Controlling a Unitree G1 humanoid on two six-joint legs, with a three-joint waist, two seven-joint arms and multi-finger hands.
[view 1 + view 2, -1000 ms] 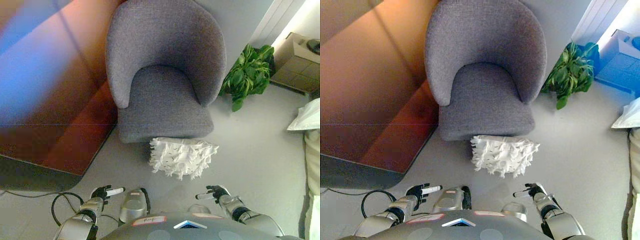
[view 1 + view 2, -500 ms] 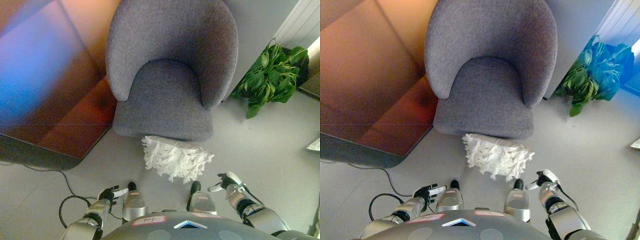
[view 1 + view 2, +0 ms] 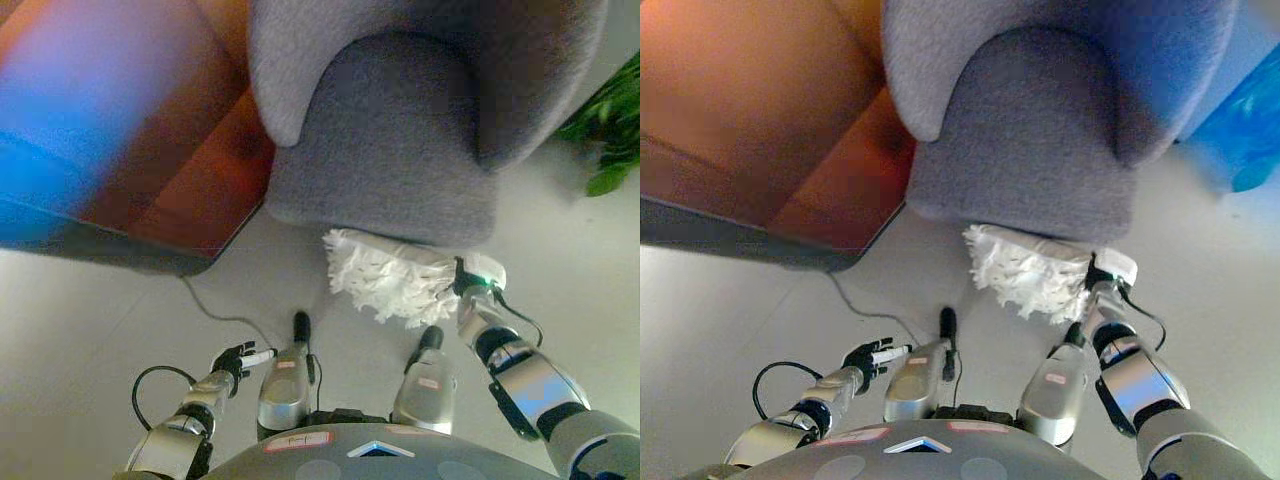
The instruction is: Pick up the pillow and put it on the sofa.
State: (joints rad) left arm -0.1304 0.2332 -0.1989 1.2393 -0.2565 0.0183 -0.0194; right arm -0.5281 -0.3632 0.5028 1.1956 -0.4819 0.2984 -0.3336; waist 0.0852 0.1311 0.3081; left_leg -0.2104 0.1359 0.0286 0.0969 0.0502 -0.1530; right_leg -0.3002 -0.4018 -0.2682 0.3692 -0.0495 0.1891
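A white, shaggy pillow (image 3: 385, 278) lies on the grey floor, against the front of a grey upholstered armchair (image 3: 400, 140) that fills the upper middle of the view. My right hand (image 3: 478, 276) is stretched forward and touches the pillow's right end; how it meets the pillow is hidden in the fluff. It also shows in the right eye view (image 3: 1108, 272). My left hand (image 3: 240, 358) is open and empty, low over the floor to the lower left of the pillow and well apart from it.
A dark reddish-brown panel (image 3: 190, 190) lies along the floor left of the armchair. A green potted plant (image 3: 612, 140) stands at the right edge beside the chair. Bare grey floor (image 3: 90, 320) lies at the lower left.
The camera has moved closer to the chair and tilted. My right hand has reached forward from beside my body to the pillow's right end. My left hand has stayed low.
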